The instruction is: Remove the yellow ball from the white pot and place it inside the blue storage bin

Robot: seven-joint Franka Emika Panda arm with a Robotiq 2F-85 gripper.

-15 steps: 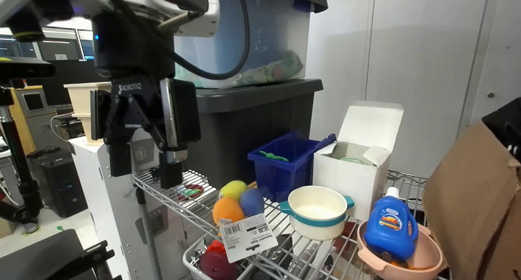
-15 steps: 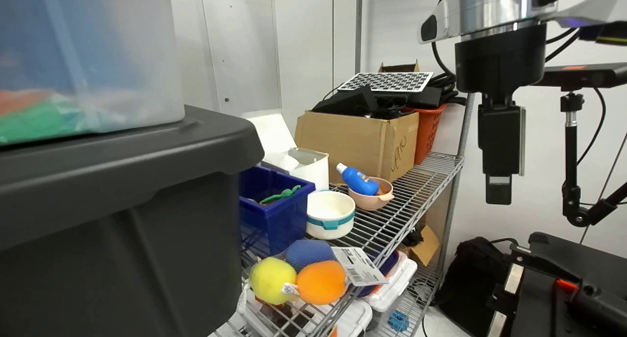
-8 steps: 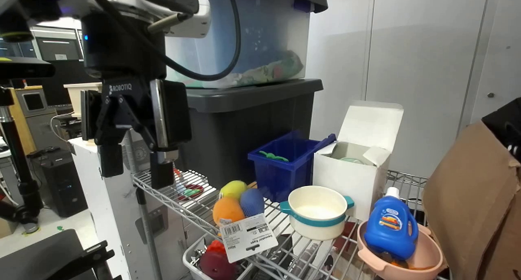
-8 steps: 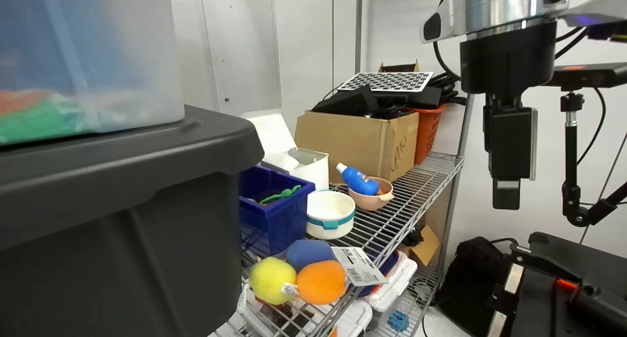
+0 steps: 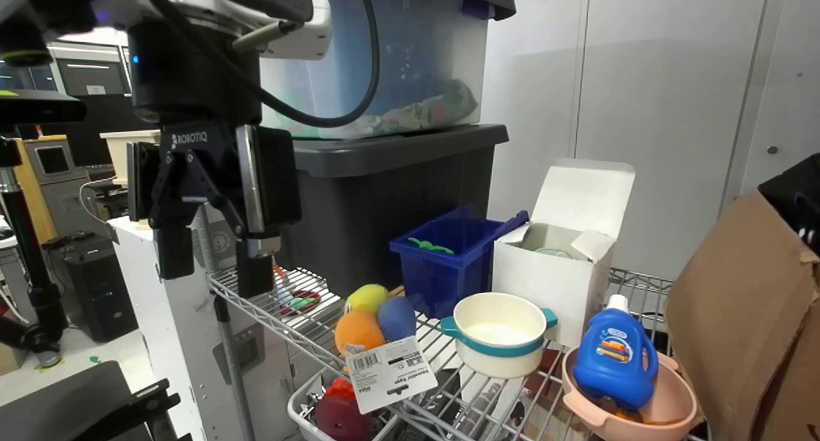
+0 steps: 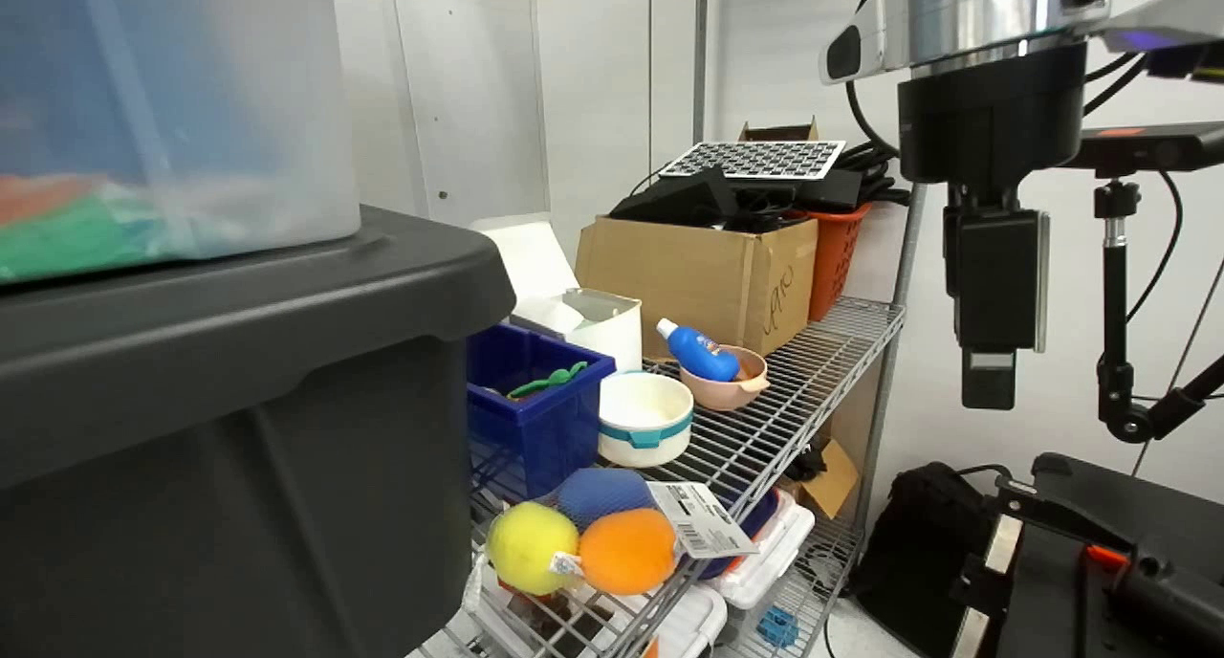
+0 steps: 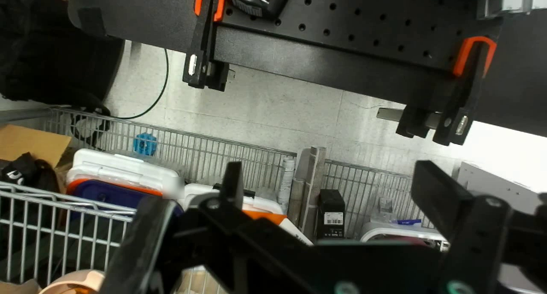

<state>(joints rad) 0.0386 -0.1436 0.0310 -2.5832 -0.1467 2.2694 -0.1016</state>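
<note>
My gripper (image 5: 214, 265) hangs pointing down in front of the wire shelf, fingers wide apart with nothing between them. In the wrist view the gripper (image 7: 331, 187) also stands open, over the floor and lower shelf. The white pot (image 5: 500, 359) with its teal band and handles sits upright on the shelf; the white pot (image 6: 643, 448) shows only bare cream inside. Right beside it stands the blue storage bin (image 5: 430, 277), and in an exterior view the blue storage bin (image 6: 564, 438) has a green piece (image 6: 548, 381) within. The only yellow ball in plain view is a netted one at the shelf's edge.
Netted larger balls, including an orange one (image 5: 359, 331), lie at the shelf's front edge. A white open box (image 5: 544, 281) and a pink bowl (image 5: 640, 428) with a blue bottle (image 5: 616, 357) flank the pot. A dark grey tote (image 6: 239, 448) and a cardboard box (image 6: 669, 271) rise nearby.
Compared with one second ago, my open gripper has shifted a little farther from the shelf. Over the last half second it has stayed still. The objects on the shelf have not moved.
</note>
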